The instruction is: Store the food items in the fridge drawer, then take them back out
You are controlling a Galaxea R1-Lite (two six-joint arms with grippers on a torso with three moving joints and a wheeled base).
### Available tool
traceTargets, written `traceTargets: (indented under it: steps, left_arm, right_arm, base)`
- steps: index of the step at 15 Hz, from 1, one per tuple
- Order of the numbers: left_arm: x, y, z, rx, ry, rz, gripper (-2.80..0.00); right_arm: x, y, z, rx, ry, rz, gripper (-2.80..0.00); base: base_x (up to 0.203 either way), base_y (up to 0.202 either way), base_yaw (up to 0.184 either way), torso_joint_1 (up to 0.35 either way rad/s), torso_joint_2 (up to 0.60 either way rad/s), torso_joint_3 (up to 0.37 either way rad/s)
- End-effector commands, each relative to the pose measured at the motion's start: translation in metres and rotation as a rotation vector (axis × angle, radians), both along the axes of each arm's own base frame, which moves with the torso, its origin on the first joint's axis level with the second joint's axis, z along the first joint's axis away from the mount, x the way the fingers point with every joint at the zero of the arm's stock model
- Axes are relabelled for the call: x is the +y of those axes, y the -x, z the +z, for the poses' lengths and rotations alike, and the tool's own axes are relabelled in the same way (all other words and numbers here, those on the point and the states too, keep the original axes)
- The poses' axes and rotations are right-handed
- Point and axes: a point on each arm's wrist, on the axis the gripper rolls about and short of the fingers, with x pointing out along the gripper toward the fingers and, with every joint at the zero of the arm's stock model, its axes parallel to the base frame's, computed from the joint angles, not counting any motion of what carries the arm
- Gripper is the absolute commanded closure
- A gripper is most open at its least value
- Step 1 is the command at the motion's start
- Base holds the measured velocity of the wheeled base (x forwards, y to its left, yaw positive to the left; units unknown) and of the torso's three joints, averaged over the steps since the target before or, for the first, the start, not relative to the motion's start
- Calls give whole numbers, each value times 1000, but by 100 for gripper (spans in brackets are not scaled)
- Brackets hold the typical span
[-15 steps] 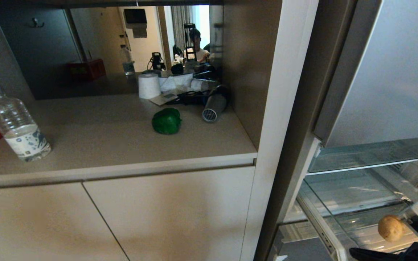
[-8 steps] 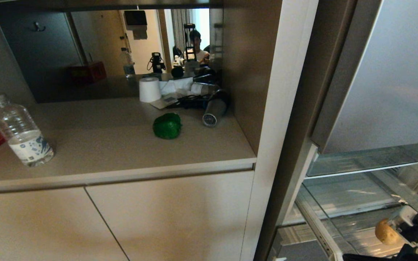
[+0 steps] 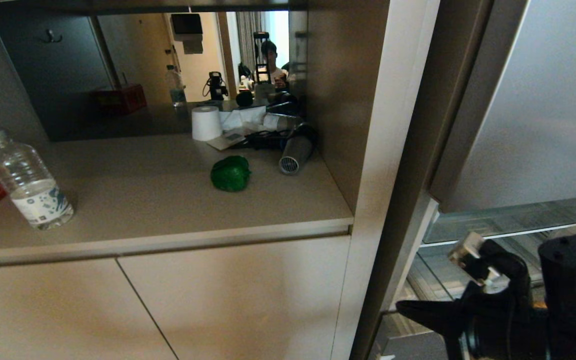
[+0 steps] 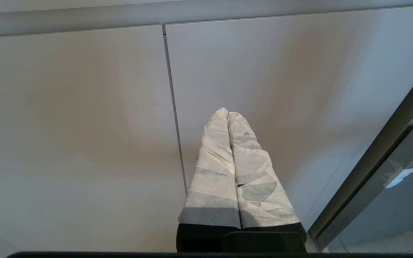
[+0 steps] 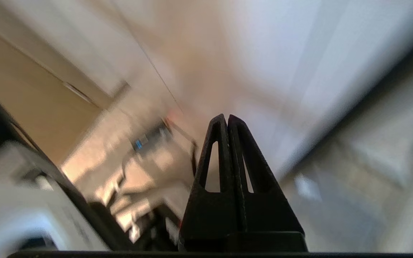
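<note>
Now, taking the bell pepper as our landmark:

Bell pepper (image 3: 230,173): we see it resting on the table (image 3: 143,200), glossy green, with nothing gripping it.
Hair dryer (image 3: 293,152): just right of the pepper, lying on its side, ribbed nozzle facing us.
Paper roll (image 3: 206,123): behind the pepper, a little to its left, standing upright.
Water bottle (image 3: 28,182): well to the pepper's left, upright near the table's front edge.
Fridge drawer (image 3: 508,222): far right of the pepper and lower, past the tall white cabinet post; we see its clear front wall under the silver door panel (image 3: 538,110).
Bun: we cannot find it in any view.
Right gripper (image 3: 408,308): low and right of the pepper, in front of the drawer; we see its black jaws pressed together, holding nothing.
Left gripper (image 4: 227,114): below the pepper's level, facing the cupboard doors (image 4: 84,125); its taped jaws are closed and empty.
</note>
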Motion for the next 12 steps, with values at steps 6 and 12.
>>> traceTargets:
  steps: [6,12]
  left_arm:
    - [0,0,0,0,0,0,0]
    - [0,0,0,0,0,0,0]
  right_arm:
    - [101,-28,11,-252,44,1,0]
    - [141,-43,52,-377,-71,-44,0]
  base:
    - [0,0,0,0,0,0]
    - [0,0,0,0,0,0]
